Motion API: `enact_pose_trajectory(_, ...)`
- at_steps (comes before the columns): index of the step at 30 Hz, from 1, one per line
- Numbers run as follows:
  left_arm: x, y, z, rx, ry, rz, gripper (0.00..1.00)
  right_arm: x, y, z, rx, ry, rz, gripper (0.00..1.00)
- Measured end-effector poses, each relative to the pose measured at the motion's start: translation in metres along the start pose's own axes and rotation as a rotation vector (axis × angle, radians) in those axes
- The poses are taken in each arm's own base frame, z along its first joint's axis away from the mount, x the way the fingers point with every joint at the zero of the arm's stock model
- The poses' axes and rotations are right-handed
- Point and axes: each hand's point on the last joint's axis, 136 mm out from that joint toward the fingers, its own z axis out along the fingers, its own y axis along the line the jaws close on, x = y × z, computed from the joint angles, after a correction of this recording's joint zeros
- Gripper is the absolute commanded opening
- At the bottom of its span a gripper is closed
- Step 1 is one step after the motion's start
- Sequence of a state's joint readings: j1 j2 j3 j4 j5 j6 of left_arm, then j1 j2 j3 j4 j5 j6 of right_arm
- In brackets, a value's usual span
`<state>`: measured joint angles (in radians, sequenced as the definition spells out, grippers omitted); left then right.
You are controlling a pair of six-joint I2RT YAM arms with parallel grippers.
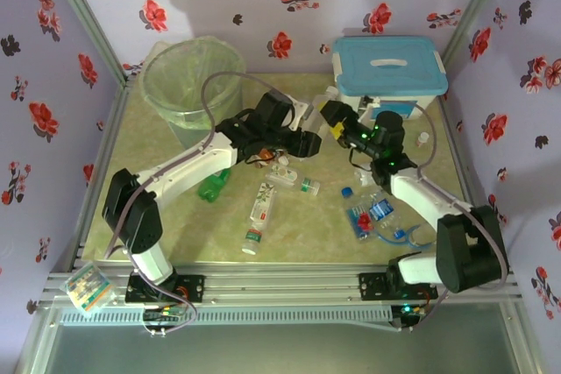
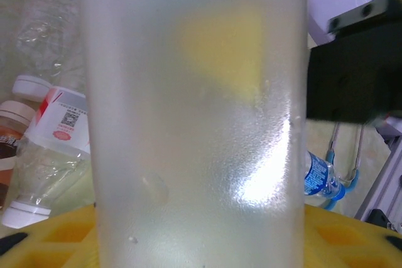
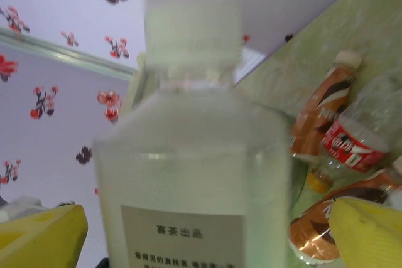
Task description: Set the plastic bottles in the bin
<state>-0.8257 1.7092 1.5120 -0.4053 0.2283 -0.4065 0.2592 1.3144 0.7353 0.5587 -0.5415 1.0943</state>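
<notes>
**Inspector:** Containers first.

**Assistant:** The bin (image 1: pixel 166 98) is a round, translucent grey-green bucket lined with a clear bag. It stands at the far left corner of the mottled green bench (image 1: pixel 175 225). I cannot tell through its wall what is inside. To the right of the bin, along the same back wall, sits a white rectangular box (image 1: pixel 390 72) with its light-blue lid on.

**Inspector:** And the bottles?

**Assistant:** Every bottle I can make out is outside the bin. One frosted bottle (image 3: pixel 188 186) has square shoulders, a white screw cap and a pale printed label. It is held above the bench, right of the bin and nearer the arm bases. Lying on the bench on that same near side of the bin are a green bottle (image 1: pixel 213 186) and a slim clear bottle with a red-and-green label (image 1: pixel 260 212). Farther right is a crushed blue-labelled bottle (image 1: pixel 372 215). The right wrist view also shows an orange-brown bottle (image 3: pixel 323 108) touching a clear ribbed one with a red label (image 3: pixel 352 142).

**Inspector:** Tools and arms?

**Assistant:** The left tool (image 2: pixel 201 249) is clenched on the frosted bottle's body, with yellow pads (image 2: pixel 56 236) at either side. The right tool (image 3: pixel 204 233) is released. Its yellow fingers (image 3: pixel 370 230) stand wide of the bottle, with a gap showing. Both arms reach in with bent elbows, and their wrists face each other to the right of the bin.
</notes>
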Motion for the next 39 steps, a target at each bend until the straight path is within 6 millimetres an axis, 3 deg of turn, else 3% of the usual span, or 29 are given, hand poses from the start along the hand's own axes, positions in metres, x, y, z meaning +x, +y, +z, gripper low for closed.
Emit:
enact_pose_trajectory(2, -0.004, 0.004, -0.008, -0.011, -0.009, 0.002, 0.49, -0.02, 0.001, -0.016, 0.017, -0.061, 0.005, 0.99)
enact_pose_trajectory(7, -0.025, 0.023, -0.04, -0.06, -0.055, 0.009, 0.48, -0.064, -0.002, -0.079, 0.097, -0.29, 0.006, 0.99)
enact_pose_trajectory(11, -0.066, 0.053, -0.083, -0.126, -0.142, -0.008, 0.41, -0.071, -0.013, -0.112, 0.177, -0.38, 0.014, 0.98)
enact_pose_trajectory(16, -0.124, 0.097, -0.161, -0.246, -0.31, -0.022, 0.34, -0.065, -0.044, -0.134, 0.331, -0.392, 0.048, 0.97)
enact_pose_trajectory(19, -0.143, 0.12, -0.203, -0.317, -0.38, -0.034, 0.3, -0.065, -0.058, -0.151, 0.406, -0.414, 0.07, 0.97)
enact_pose_trajectory(22, -0.148, 0.143, -0.23, -0.388, -0.403, -0.051, 0.28, -0.066, -0.068, -0.163, 0.451, -0.432, 0.087, 0.97)
enact_pose_trajectory(26, -0.142, 0.177, -0.24, -0.47, -0.359, -0.083, 0.3, -0.065, -0.079, -0.17, 0.495, -0.429, 0.104, 0.97)
enact_pose_trajectory(31, -0.116, 0.219, -0.216, -0.536, -0.203, -0.125, 0.31, -0.061, -0.087, -0.17, 0.523, -0.408, 0.109, 0.98)
enact_pose_trajectory(36, -0.081, 0.235, -0.193, -0.544, -0.074, -0.147, 0.33, -0.059, -0.091, -0.172, 0.539, -0.402, 0.111, 0.97)
enact_pose_trajectory(39, -0.065, 0.241, -0.184, -0.546, -0.027, -0.156, 0.45, -0.06, -0.093, -0.172, 0.546, -0.399, 0.108, 0.98)
